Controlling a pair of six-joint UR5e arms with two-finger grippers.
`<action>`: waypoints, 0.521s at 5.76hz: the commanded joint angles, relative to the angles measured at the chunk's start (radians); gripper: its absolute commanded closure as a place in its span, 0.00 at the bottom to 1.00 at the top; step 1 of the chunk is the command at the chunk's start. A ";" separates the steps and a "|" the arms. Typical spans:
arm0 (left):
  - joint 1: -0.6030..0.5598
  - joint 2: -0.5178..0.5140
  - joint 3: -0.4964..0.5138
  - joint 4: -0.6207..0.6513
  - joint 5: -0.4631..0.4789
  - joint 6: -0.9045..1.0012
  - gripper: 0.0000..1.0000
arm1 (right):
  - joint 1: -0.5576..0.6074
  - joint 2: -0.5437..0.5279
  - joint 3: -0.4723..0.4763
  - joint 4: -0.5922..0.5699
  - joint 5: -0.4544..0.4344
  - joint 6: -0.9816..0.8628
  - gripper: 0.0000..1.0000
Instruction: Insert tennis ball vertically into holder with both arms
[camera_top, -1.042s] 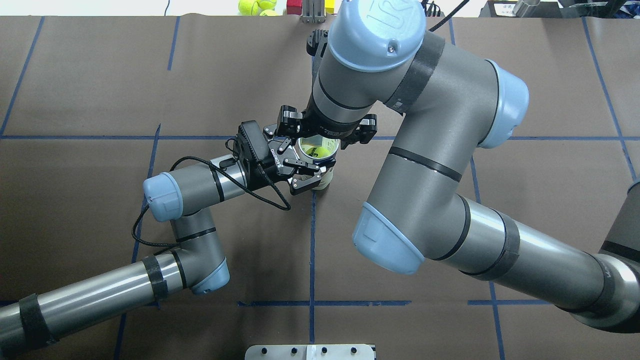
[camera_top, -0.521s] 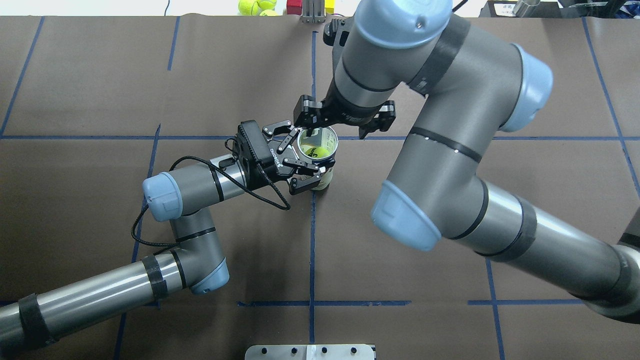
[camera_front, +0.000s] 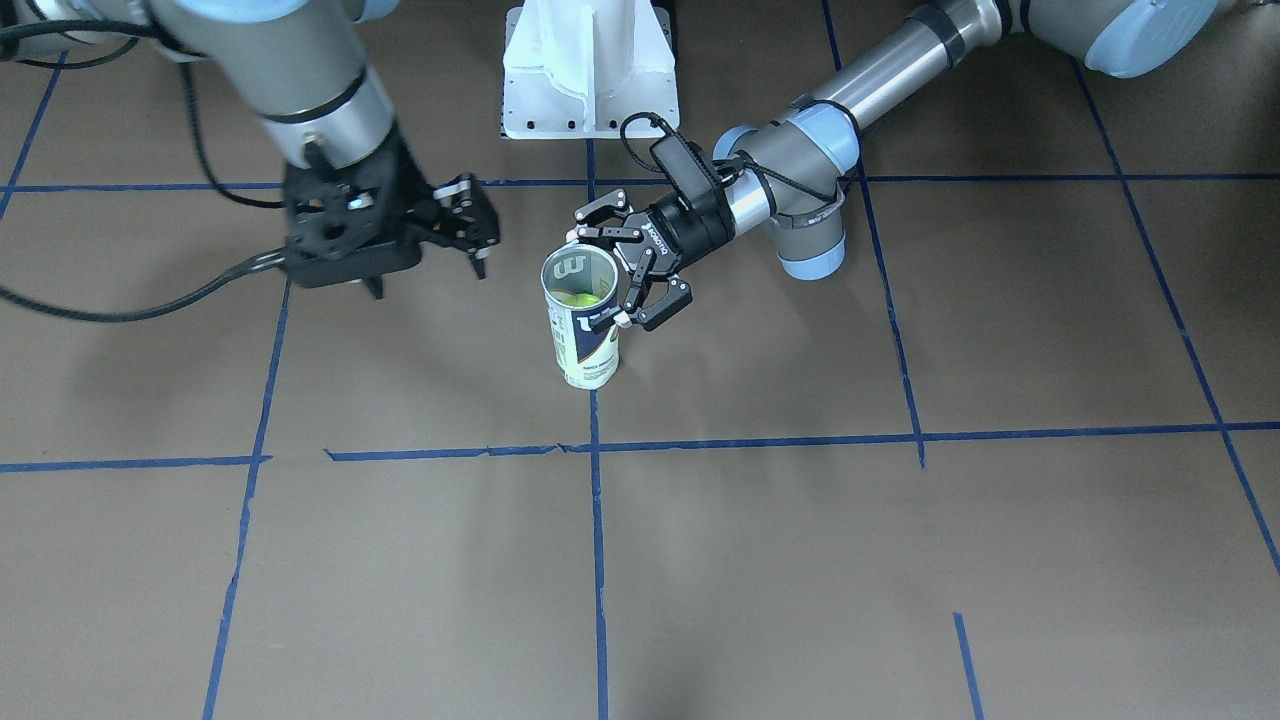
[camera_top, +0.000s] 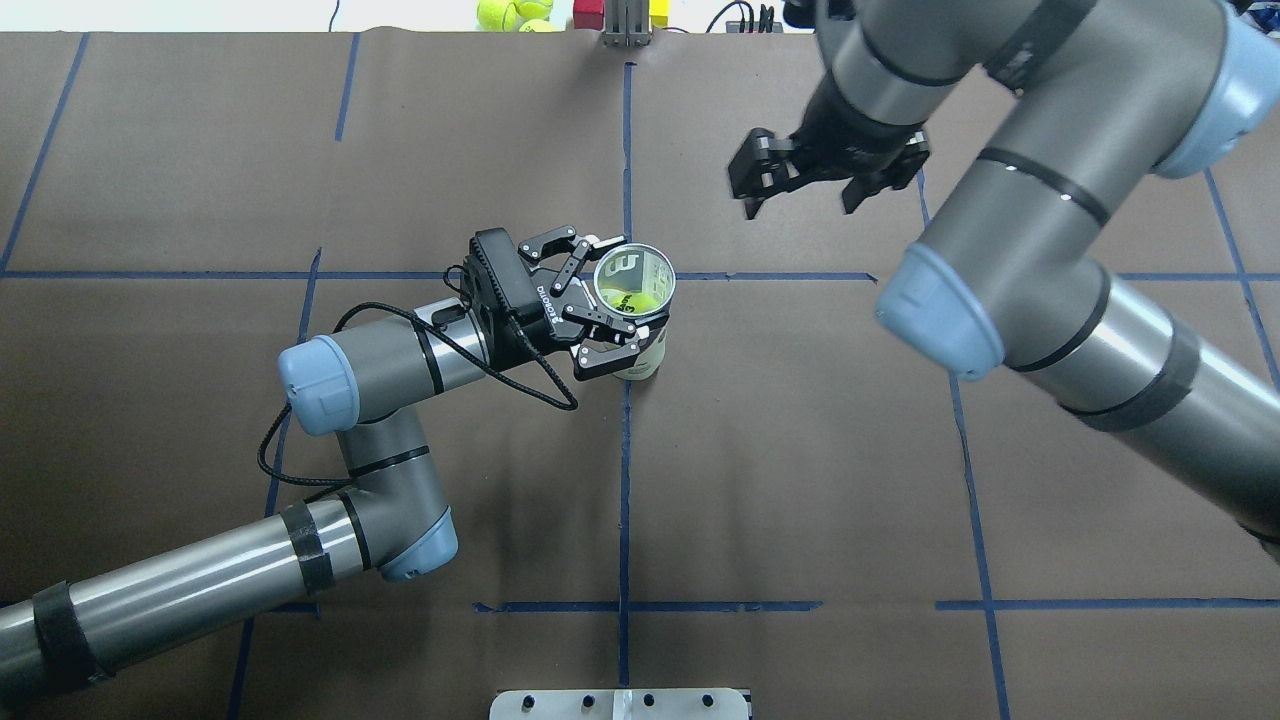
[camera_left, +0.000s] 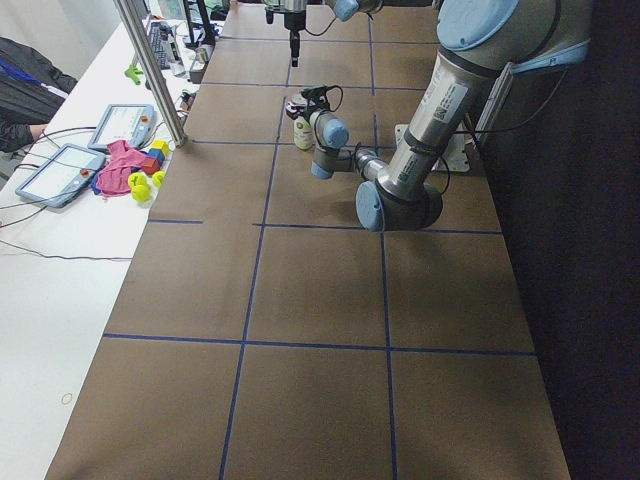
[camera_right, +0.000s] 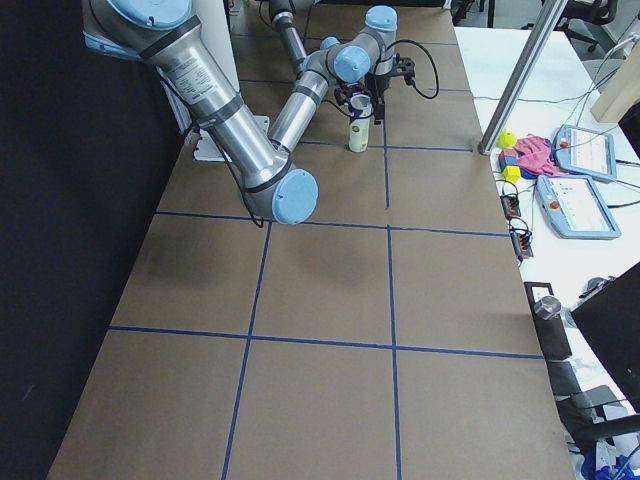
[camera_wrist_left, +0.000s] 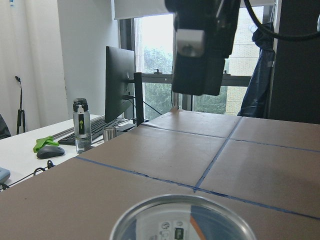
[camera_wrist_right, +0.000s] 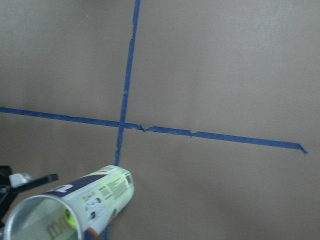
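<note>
The holder (camera_top: 650, 352), a clear can with a navy-and-white label, stands upright near the table's middle. It also shows in the front view (camera_front: 583, 345) and the right wrist view (camera_wrist_right: 107, 192). A yellow-green tennis ball (camera_top: 640, 298) lies inside it, seen through the open mouth. My left gripper (camera_top: 611, 298) is open, with one finger on each side of the can just below the rim. I cannot tell whether the fingers touch it. My right gripper (camera_top: 805, 195) is open and empty. It hangs high, off to the far right of the can.
A white metal pedestal (camera_front: 590, 70) stands at the robot's side of the table. Loose tennis balls (camera_top: 510, 12) and coloured blocks (camera_top: 590, 12) lie at the far edge. Blue tape lines cross the brown mat. A side table (camera_left: 70, 170) holds tablets.
My right gripper has moved from just over the can's mouth away to the far right. My left gripper's jaws have widened around the can. The ball stays inside.
</note>
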 joint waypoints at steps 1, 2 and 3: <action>-0.008 0.005 -0.059 0.036 0.000 -0.002 0.01 | 0.109 -0.135 -0.003 0.006 0.010 -0.289 0.01; -0.011 0.006 -0.119 0.097 0.000 -0.002 0.01 | 0.165 -0.205 -0.008 0.009 0.008 -0.448 0.01; -0.026 0.008 -0.172 0.154 0.000 -0.002 0.01 | 0.235 -0.255 -0.029 0.009 0.018 -0.589 0.01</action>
